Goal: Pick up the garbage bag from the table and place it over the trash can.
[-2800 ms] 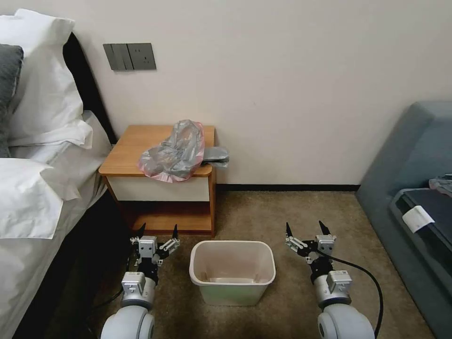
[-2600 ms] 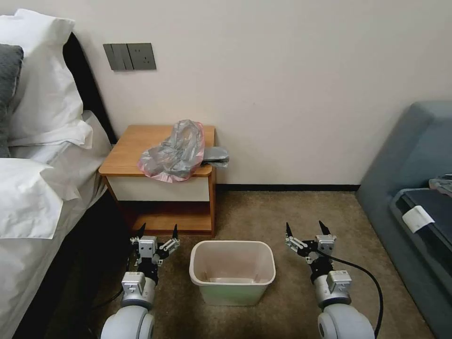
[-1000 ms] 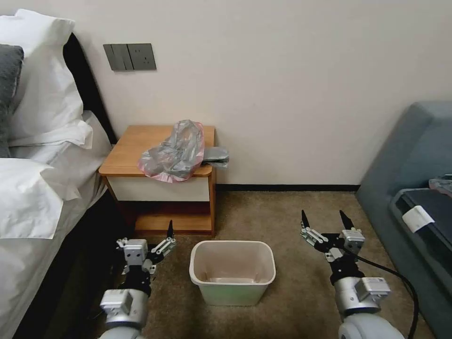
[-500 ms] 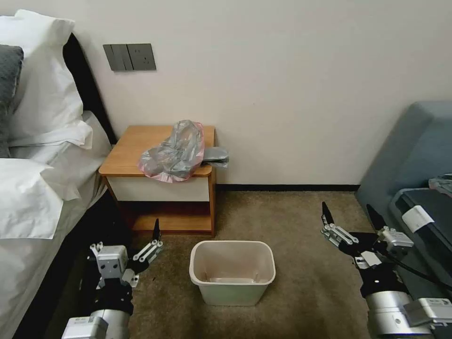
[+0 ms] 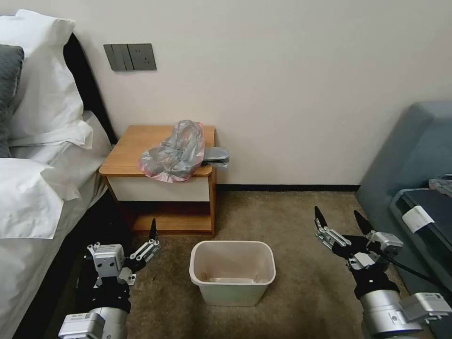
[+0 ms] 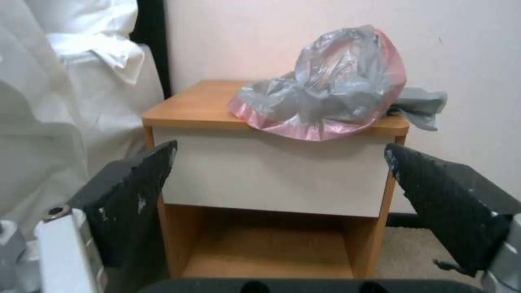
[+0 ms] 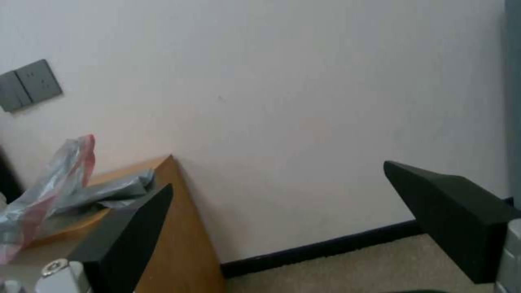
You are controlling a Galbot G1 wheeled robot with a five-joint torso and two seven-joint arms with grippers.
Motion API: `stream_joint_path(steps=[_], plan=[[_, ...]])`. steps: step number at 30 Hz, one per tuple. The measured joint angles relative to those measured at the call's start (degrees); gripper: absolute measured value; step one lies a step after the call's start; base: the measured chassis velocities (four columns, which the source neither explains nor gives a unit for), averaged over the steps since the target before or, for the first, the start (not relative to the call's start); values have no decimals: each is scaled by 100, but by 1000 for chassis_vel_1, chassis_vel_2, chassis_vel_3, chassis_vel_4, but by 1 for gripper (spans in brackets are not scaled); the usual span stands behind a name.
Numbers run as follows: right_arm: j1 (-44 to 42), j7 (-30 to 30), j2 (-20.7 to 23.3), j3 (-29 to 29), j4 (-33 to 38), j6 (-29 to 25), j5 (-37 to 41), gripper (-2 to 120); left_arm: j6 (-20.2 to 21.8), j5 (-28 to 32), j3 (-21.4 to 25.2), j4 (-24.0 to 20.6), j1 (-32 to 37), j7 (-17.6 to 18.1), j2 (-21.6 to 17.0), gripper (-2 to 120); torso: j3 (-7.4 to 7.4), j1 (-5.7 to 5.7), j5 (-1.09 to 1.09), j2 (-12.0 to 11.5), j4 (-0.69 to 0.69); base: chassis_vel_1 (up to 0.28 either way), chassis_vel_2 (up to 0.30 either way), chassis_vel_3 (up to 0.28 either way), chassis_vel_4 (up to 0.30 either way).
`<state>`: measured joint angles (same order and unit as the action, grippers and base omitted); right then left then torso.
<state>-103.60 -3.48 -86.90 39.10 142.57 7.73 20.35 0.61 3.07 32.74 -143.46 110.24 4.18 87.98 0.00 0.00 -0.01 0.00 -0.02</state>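
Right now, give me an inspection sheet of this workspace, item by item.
Surface: the table, wooden top, against the wall beside the bed.
Job's things: the garbage bag lies crumpled on the table, overhanging its front and side edges; the trash can stands upright on the carpet, unlined.
Clutter: nothing seen on the carpet.
Grippers: left gripper open, low, left of the can; right gripper open, right of it. Both hold nothing.
Cables: black cable behind the right gripper.
Surroundings: wall switches, grey sofa.
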Motion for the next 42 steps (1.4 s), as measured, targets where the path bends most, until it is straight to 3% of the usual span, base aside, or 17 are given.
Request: stream_joint_path(steps=[5, 8, 23, 31, 38, 42], plan=[[673, 347, 394, -105, -228, 541, 992, 100, 7, 46, 8, 7, -7, 6, -15, 100, 0, 0, 2, 0, 3, 0, 0, 0, 0], [921, 438, 612, -282, -401, 633, 1135, 100, 14, 65, 19, 9, 3, 9, -28, 100, 0, 0, 1, 0, 5, 0, 0, 0, 0], [1217, 461, 630, -590, -729, 600, 1073, 100, 89, 186, 106, 18, 77, 16, -157, 100, 0, 0, 0, 0, 0, 0, 0, 0, 0], [2283, 741, 948, -973, -1653, 585, 1878, 100, 94, 260, 79, 21, 54, 11, -201, 100, 0, 1, 2, 0, 1, 0, 0, 0, 0], [3591, 1154, 947, -1643, -2663, 497, 3482, 100, 120, 346, 89, 21, 28, 9, -284, 100, 1, 1, 0, -1, 4, 0, 0, 0, 0], [4394, 1198, 694, -2057, -3424, 477, 5025, 100, 207, 529, 166, 21, -56, 28, -540, 100, 1, 1, -1, -1, 2, 0, 0, 0, 0]])
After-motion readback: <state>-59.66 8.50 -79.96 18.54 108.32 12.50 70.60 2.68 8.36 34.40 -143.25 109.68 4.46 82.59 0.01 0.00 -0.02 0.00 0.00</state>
